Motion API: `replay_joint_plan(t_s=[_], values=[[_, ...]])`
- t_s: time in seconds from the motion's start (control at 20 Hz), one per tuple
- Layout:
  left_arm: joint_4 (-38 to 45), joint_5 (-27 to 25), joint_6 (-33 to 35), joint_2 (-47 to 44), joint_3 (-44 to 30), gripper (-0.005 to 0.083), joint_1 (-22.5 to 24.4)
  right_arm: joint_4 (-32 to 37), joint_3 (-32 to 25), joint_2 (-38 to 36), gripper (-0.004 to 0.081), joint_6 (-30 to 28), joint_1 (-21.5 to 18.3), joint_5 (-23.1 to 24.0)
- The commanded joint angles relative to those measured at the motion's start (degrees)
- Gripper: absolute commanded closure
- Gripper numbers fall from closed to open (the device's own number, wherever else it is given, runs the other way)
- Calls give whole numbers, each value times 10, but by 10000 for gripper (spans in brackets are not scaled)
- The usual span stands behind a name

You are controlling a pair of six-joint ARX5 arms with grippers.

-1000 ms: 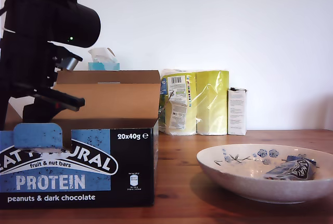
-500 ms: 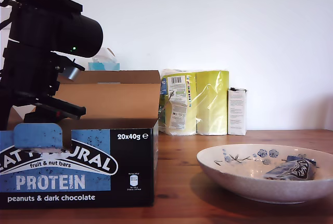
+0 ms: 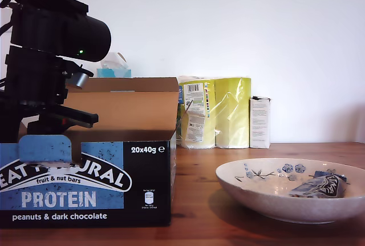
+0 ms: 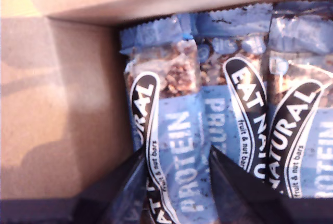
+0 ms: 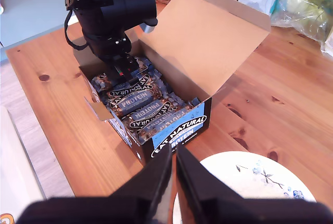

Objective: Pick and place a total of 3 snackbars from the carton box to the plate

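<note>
The carton box [image 3: 85,183] stands open at the exterior view's left, packed with several snackbars [image 5: 136,102]. My first gripper [image 4: 177,154] reaches down into it, open, with one dark finger [image 4: 127,187] on each side of a snackbar [image 4: 179,130] lying by the cardboard wall. The first arm [image 3: 51,57] rises above the box. The plate [image 3: 256,186] sits at the exterior view's right with one snackbar [image 3: 319,186] lying in it. My second gripper [image 5: 173,156] hovers high above the plate's rim [image 5: 229,164], shut on nothing.
Behind the box stand a yellow pack of paper rolls [image 3: 214,112], a small white box [image 3: 259,121] and a tissue box [image 3: 114,66]. The wooden table's edge [image 5: 47,109] runs close beside the carton box.
The first arm has sunk lower into the carton box. The box has slid slightly toward the exterior view's right. The plate and its bar have not moved.
</note>
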Motion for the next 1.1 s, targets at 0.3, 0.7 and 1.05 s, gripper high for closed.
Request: replay_joint_plan(t_s=[0.3,0.7,1.05], values=[[-47,10,15,-53,64,576,-26,4,-10,0,783,-3,2,-2],[36,38,59,-164,74,576,-115,-82,-10,-63,783,36,-4,21],[211,105,119,-148,74,576,-199,-218,-10,-155,783,88,-12,92]])
